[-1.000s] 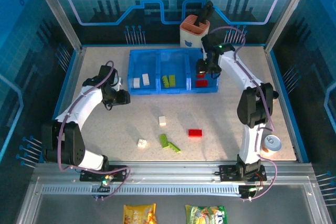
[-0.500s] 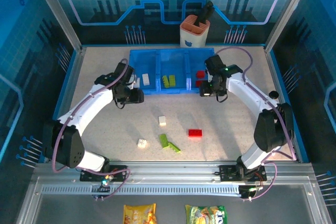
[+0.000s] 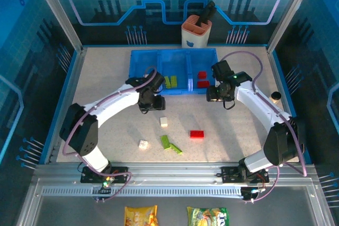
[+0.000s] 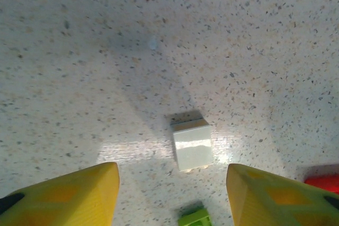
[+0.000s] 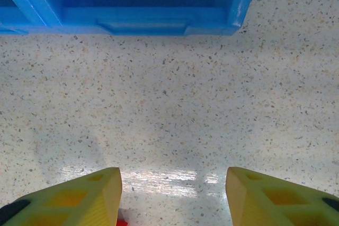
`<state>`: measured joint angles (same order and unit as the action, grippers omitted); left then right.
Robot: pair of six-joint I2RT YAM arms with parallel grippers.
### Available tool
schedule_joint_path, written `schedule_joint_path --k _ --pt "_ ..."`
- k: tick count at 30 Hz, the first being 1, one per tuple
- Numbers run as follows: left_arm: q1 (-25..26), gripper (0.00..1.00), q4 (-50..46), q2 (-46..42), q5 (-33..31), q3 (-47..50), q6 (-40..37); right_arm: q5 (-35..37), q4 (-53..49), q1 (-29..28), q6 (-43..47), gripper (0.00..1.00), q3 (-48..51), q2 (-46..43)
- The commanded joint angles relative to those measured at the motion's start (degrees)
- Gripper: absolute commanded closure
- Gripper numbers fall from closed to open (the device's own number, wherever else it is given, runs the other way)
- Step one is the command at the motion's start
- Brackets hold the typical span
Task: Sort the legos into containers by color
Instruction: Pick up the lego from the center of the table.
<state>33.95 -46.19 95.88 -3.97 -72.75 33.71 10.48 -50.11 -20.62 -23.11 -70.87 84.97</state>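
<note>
Legos (image 3: pixel 165 141): five loose near table (image 3: pixel 228 141) centre, rest in tray (image 3: pixel 180 91) toward far edge. Versus earlier frame: left claw (image 4: pixel 170 183) shifted from tray to over white lego (image 4: pixel 193 146), jaws apart, empty. Right claw (image 5: pixel 173 178) backed off tray, now just before its front wall, apart, empty.

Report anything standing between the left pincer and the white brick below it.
Nothing visible does. The left pincer is open above the table, and the white brick lies alone on bare surface, nothing on or against it. A green brick sits near, at the wrist view's lower edge, apart from it.
</note>
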Motion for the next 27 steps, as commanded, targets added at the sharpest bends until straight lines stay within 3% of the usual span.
schedule_joint_path --k 1,13,27 --pt "2.2 0.43 -1.0 2.7 -3.7 -2.1 5.2 0.9 -1.2 0.2 -0.2 0.44 0.5 -1.4" --pt "7.6 0.39 0.1 10.1 -6.1 -2.4 10.1 0.8 -2.1 0.1 0.1 0.45 -0.2 -1.7" --pt "9.5 0.40 3.3 14.3 -4.4 -0.2 11.9 0.9 -3.0 0.1 0.2 0.46 -0.5 -2.3"
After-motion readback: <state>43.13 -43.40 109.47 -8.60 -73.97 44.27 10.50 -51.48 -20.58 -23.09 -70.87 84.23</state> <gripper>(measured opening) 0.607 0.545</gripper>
